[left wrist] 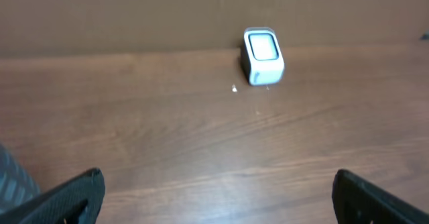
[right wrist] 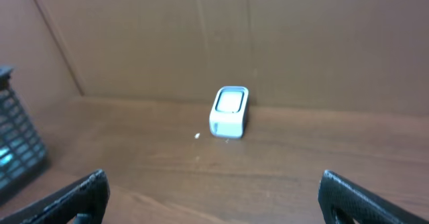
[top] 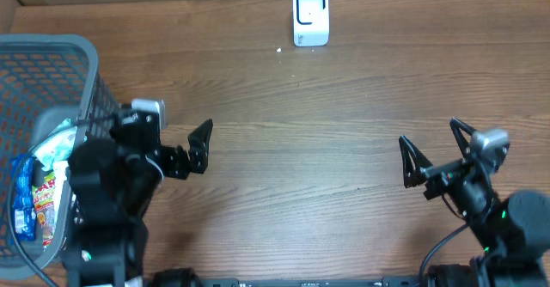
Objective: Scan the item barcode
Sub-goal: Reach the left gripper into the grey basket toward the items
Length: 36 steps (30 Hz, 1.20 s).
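Left gripper [left wrist: 218, 190]: jaws spread wide, nothing held, over bare tabletop [top: 292, 175].
Right gripper [top: 434, 148]: jaws spread wide, nothing held.
Grey mesh basket [top: 51, 51]: just left of left gripper, beside its arm. Contents: several packets [top: 30, 197] in colourful wrappers, count unclear; none touched by either gripper.
White scanner [top: 310, 16]: upright at far side of tabletop, ahead of both grippers, roughly between them, well apart from each.
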Each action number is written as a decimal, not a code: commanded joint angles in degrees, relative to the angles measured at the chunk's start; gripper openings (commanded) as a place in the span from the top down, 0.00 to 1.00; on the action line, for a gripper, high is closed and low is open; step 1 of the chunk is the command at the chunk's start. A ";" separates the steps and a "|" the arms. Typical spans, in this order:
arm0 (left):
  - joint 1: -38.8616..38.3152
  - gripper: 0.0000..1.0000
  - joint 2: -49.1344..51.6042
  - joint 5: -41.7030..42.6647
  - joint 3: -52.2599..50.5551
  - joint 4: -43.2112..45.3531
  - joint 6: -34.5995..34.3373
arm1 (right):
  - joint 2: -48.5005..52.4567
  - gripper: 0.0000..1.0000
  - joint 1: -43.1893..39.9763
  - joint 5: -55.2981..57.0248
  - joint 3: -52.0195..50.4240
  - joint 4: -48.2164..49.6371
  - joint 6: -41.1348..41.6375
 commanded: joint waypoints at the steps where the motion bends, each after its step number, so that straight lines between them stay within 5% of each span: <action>1: -0.42 0.00 9.51 2.27 15.28 -9.60 0.87 | 7.19 0.00 0.26 -3.87 9.57 -4.07 0.33; 13: -0.42 0.00 33.38 5.70 60.57 -42.88 0.70 | 31.34 0.00 0.26 -4.48 43.19 -32.52 -0.28; 17: -0.37 0.00 39.21 5.68 70.25 -47.78 0.70 | 38.75 0.00 0.26 -4.48 53.11 -43.17 -0.33; 25: -0.28 0.00 41.44 3.91 70.90 -48.24 0.46 | 44.54 0.00 0.26 -8.11 53.64 -43.21 -0.11; 29: 2.69 0.00 41.44 -11.76 70.95 -53.53 -8.17 | 47.06 0.00 0.26 -8.11 53.64 -44.35 -0.11; 36: 19.54 0.00 41.48 -18.78 70.51 -59.10 -13.79 | 49.53 0.00 0.26 -8.11 53.64 -46.36 -0.13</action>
